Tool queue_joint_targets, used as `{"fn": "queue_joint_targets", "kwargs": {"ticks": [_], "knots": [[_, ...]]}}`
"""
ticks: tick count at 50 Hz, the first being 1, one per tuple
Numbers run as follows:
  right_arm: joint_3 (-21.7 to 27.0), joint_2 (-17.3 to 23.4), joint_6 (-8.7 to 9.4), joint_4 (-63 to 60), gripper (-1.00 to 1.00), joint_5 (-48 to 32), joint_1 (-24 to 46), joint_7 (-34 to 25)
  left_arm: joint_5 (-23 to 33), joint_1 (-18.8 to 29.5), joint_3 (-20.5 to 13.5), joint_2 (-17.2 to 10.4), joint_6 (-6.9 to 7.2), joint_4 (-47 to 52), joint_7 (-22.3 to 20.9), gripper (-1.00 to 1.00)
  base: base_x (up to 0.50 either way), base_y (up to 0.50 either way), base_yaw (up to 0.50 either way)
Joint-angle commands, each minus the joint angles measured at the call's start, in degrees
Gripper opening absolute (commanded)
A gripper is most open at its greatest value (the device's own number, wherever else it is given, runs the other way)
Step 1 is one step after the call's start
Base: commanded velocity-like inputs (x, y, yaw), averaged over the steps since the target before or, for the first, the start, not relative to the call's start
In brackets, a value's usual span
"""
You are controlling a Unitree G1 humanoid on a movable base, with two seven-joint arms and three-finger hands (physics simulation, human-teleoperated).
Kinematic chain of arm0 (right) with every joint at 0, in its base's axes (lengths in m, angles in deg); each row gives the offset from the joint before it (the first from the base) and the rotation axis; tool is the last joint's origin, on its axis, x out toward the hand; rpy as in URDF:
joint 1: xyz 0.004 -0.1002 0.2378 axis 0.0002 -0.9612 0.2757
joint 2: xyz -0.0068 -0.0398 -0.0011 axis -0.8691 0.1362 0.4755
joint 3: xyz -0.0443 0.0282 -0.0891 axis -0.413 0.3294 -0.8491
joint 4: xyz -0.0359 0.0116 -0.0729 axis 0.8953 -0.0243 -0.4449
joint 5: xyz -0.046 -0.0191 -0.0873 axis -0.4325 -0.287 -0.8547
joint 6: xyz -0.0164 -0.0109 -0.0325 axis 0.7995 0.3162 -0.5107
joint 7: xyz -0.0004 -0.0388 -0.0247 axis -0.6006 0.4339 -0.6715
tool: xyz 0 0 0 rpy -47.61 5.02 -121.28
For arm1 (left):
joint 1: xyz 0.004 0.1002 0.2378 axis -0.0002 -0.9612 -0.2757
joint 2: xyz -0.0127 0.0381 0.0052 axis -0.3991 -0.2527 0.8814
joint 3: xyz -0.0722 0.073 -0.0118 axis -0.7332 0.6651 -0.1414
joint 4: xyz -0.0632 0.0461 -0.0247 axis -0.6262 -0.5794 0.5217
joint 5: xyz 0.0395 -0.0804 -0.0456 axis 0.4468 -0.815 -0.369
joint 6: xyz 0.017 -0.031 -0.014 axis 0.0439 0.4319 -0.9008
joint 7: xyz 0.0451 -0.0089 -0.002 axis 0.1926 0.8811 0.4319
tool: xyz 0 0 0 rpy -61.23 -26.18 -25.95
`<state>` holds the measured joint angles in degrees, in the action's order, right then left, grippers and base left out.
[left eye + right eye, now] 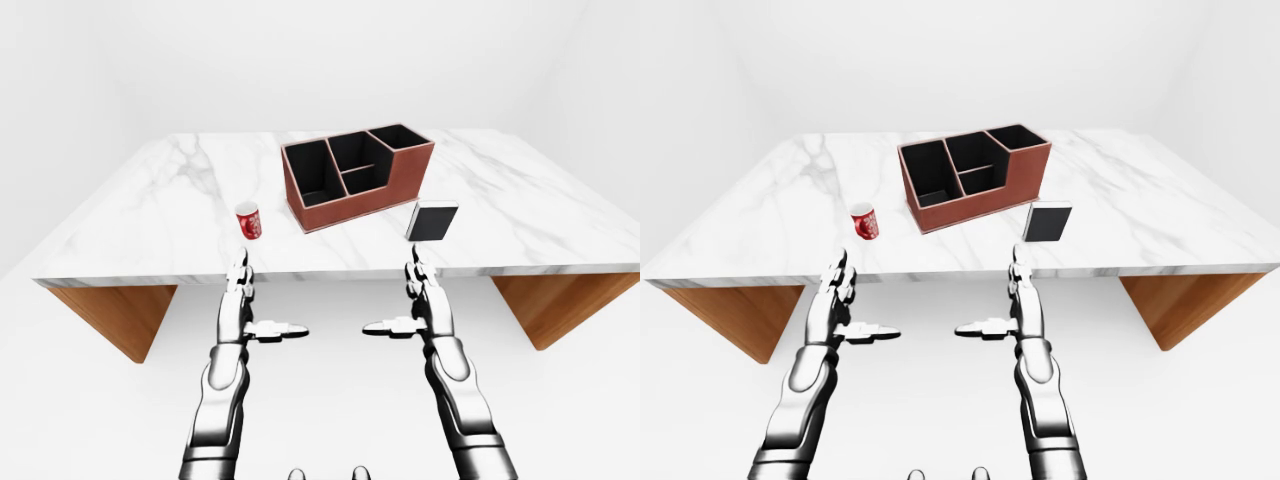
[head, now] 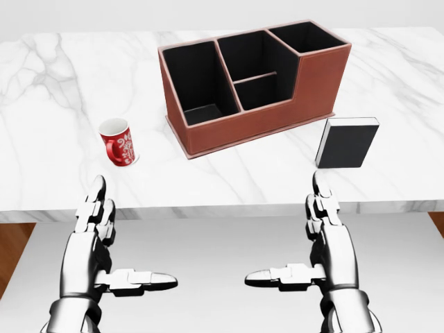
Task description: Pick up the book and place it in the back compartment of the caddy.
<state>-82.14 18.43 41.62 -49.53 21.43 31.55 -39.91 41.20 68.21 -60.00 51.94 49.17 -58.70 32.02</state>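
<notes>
Marble covers the table (image 2: pixel 41 97) you face, white with grey veins, filling the upper part of the head view from edge to edge; in the eye views you can see its wooden supports under each end.

At the lower left of the head view your left hand (image 2: pixel 94 239) is held off the table's near edge, below it in the frame, fingers stretched flat and pointing up the picture, thumb out sideways toward the centre. It has hold of nothing.

Just above that hand, a red mug (image 2: pixel 119 142) with a white pattern stands on the marble, upright (its white inside shows from above).

Right of the mug, at upper centre, sits the caddy (image 2: pixel 243 128), brown outside and black inside, set at an angle to the table's edge. You can count one long compartment at its left, two small ones in the middle, and a taller one at its upper right end. All look empty.

The book (image 2: pixel 345 142) stands upright on the marble just below the caddy's right end, near it, dark cover toward you, pale pages along its top.

Directly under the book, your right hand (image 2: pixel 326 236) mirrors the left: flat, fully spread, thumb pointing inward, gripping nothing, short of the table.
</notes>
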Motion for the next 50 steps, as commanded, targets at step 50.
{"fn": "queue_joint_targets", "kwargs": {"ticks": [50], "knots": [[12.9,6.5,8.55,-49.8,1.00,6.5,4.3,-10.1,0.1,-3.2,-4.6,-0.9,8.15,49.9,-5.9,1.00,0.16,0.00,0.00]]}}
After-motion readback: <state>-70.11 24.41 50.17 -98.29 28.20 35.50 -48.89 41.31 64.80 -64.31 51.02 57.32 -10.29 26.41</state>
